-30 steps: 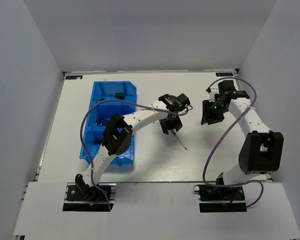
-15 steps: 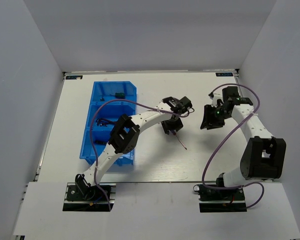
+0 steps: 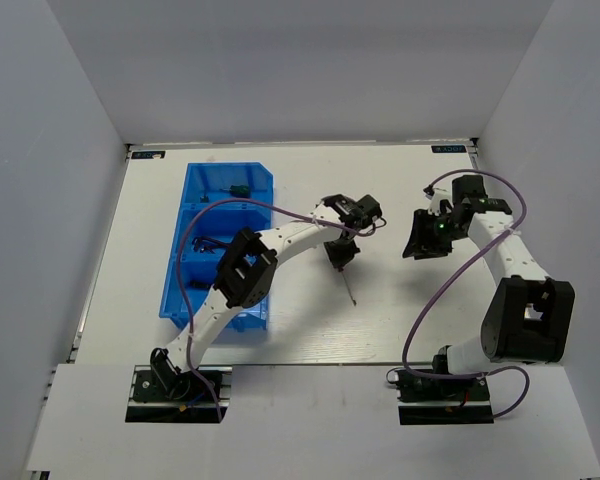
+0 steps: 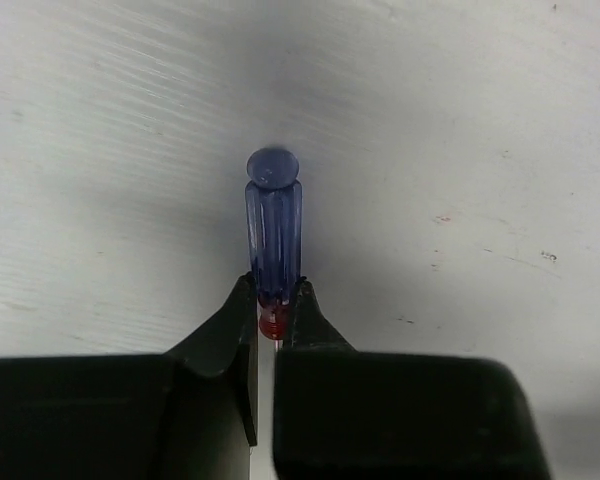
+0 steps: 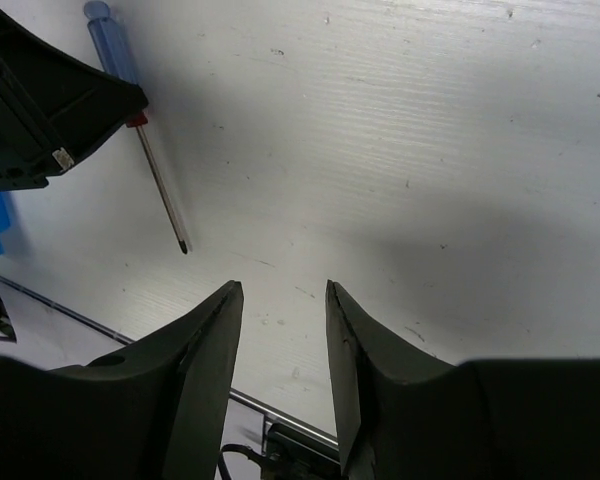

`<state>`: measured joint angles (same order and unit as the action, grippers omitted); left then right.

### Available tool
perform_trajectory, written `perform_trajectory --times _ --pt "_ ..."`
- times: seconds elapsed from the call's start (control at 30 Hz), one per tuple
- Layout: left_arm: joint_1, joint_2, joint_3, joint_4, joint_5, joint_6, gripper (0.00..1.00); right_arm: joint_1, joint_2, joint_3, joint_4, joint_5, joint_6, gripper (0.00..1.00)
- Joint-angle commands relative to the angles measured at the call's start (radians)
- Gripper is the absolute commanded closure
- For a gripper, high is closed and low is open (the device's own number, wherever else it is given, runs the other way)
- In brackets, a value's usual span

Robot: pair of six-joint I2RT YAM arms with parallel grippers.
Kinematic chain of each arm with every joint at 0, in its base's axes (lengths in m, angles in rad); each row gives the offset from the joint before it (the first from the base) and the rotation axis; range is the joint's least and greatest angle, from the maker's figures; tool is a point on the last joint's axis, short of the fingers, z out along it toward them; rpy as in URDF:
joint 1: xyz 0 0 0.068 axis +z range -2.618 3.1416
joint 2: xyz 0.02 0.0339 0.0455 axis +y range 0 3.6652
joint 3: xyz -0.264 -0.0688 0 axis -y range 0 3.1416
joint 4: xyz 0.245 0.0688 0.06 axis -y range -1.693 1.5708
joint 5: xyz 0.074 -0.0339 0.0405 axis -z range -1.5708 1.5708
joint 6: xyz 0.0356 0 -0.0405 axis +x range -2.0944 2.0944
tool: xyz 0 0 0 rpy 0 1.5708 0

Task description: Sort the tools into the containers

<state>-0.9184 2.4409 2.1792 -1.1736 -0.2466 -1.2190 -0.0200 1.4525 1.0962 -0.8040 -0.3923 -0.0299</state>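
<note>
The left hand [image 4: 270, 312] is pinched narrow on the screwdriver [image 4: 273, 225]. Its fingers [image 4: 232, 325] meet at the red collar [image 4: 271, 323] where the blue handle joins the shaft. The handle sticks out past the fingertips and the shaft runs back under the hand. From above, the tool is in the middle of the surface [image 3: 310, 330], well right of the bin [image 3: 205, 182], with its tip towards the near edge. I cannot tell whether it is off the surface. The right hand [image 5: 282, 292] hangs to the right, half-wide and holding nothing.

I judge the step to be the pick-up of this screwdriver, with the grasp made and the carry not yet begun. Next comes a lift clear of the surface, a carry left over the bin wall, and a release into whichever compartment takes its kind. With so small a grip near the collar, the tool may pivot or slip.
</note>
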Motion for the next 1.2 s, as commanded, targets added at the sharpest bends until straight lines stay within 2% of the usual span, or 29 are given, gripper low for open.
perform_trajectory --times 0.0,0.03,0.07,0.13,0.2,0.23,0.3,0.33,0.37,0.43,0.5,0.7,1.0,1.1,1.13,1.17 --pt "-0.002 -0.163 0.042 -0.053 -0.132 0.018 1.00 -0.001 -0.015 -0.009 0.014 -0.049 -0.011 0.55" --pt "-0.014 -0.212 0.056 -0.067 -0.190 0.018 1.00 0.000 -0.015 -0.012 0.005 -0.052 -0.022 0.54" --pt "-0.014 -0.326 0.042 -0.081 -0.288 0.001 1.00 -0.001 -0.017 -0.016 0.002 -0.051 -0.027 0.54" --pt "-0.001 -0.451 -0.020 -0.144 -0.365 -0.086 1.00 -0.001 -0.017 -0.035 0.006 -0.051 -0.041 0.54" --pt "0.010 -0.569 -0.163 -0.191 -0.450 -0.235 1.00 -0.001 -0.012 -0.041 0.023 -0.057 -0.044 0.54" --pt "0.019 -0.677 -0.270 -0.234 -0.509 -0.322 1.00 -0.001 -0.001 -0.039 0.020 -0.065 -0.039 0.54" --pt "0.035 -0.796 -0.405 -0.235 -0.523 -0.410 1.00 0.002 0.005 -0.026 0.014 -0.071 -0.033 0.55" --pt "0.052 -0.854 -0.532 -0.235 -0.523 -0.456 1.00 0.000 0.018 -0.018 0.011 -0.079 -0.028 0.55" --pt "0.061 -0.956 -0.585 -0.235 -0.511 -0.529 1.00 0.000 0.017 -0.015 0.008 -0.082 -0.024 0.55" --pt "0.075 -1.032 -0.701 -0.235 -0.501 -0.566 1.00 0.002 0.025 -0.012 0.005 -0.088 -0.024 0.55" --pt "0.101 -1.113 -0.755 -0.235 -0.500 -0.591 1.00 0.003 0.022 -0.015 0.008 -0.092 -0.022 0.55" --pt "0.165 -1.185 -0.952 -0.235 -0.482 -0.645 1.00 0.003 0.028 -0.016 0.002 -0.100 -0.019 0.55" --pt "0.254 -1.204 -1.065 -0.235 -0.493 -0.671 1.00 0.003 0.020 -0.028 -0.011 -0.105 -0.022 0.55" --pt "0.274 -1.204 -1.099 -0.235 -0.453 -0.671 1.00 0.005 0.020 -0.033 -0.009 -0.109 -0.027 0.53" --pt "0.274 -1.204 -1.108 -0.235 -0.453 -0.671 0.93 0.003 0.023 -0.032 -0.009 -0.114 -0.027 0.51" --pt "0.274 -1.204 -1.108 -0.235 -0.442 -0.671 0.71 0.003 0.025 -0.027 -0.012 -0.118 -0.028 0.47"
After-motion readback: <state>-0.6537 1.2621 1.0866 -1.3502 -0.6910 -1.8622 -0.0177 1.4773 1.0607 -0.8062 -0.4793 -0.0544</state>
